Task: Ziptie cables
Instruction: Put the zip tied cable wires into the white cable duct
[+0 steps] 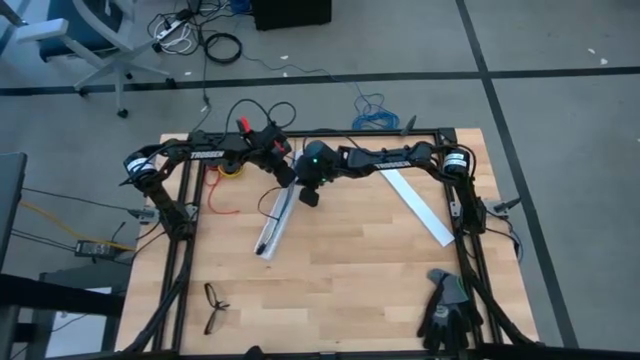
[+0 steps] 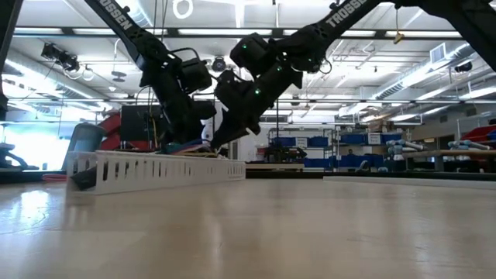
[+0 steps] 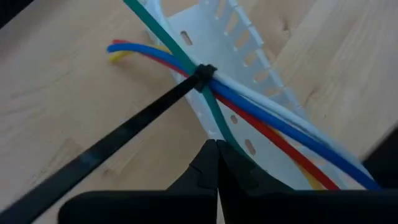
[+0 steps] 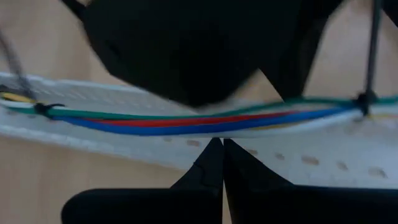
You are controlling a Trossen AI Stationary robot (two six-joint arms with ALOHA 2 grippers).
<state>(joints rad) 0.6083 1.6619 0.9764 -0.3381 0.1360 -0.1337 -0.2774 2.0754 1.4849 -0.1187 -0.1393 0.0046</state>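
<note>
L claw (image 3: 217, 149) is fully closed, fingertips pressed together, gripping nothing; it hovers just above the long white slotted plastic strip (image 3: 236, 74). Right in front of it, the cables (image 3: 261, 118), a bundle of thin blue, red, green, white and yellow wires, lie along the strip, cinched by a thin black plastic ziptie (image 3: 124, 134) whose tail runs off diagonally over the wooden worktop (image 3: 56, 93). R claw (image 4: 218, 148) is also closed tight and empty, poised over the same strip beside the wires, w/ ties visible at both ends. In the high view both claws meet at the strip's far end, near the worktop's back edge.
</note>
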